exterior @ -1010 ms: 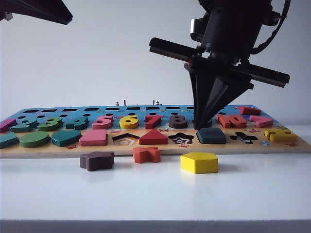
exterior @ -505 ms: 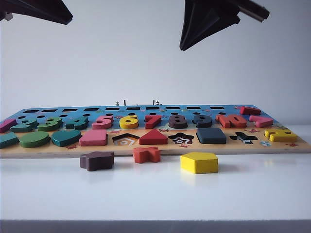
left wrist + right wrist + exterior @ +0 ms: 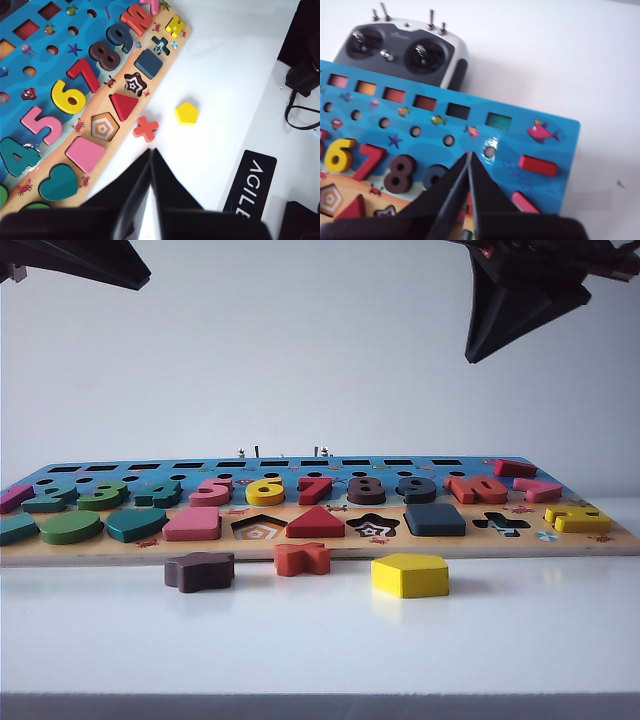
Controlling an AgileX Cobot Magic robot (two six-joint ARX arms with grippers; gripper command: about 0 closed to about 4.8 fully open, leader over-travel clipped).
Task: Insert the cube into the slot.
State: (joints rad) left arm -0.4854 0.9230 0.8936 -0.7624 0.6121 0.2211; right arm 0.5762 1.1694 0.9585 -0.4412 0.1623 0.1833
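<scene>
Right hand (image 3: 470, 358) risen rightward, cube (image 3: 435, 519) seated

You see only the tip of the left tool (image 3: 75, 262), cut off at the exterior view's top corner; the right tool (image 3: 480, 350) is cropped there too. In the right wrist view its closed fingers hide most of the red 10 (image 3: 431, 175), and the remote controller (image 3: 400, 47) sits partly behind the puzzle board (image 3: 540, 155).

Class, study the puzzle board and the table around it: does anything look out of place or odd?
Three pieces lie loose on the table in front of the board: the brown star, red cross and yellow pentagon. Their recesses stand empty. The cube sits flush in its slot.
</scene>
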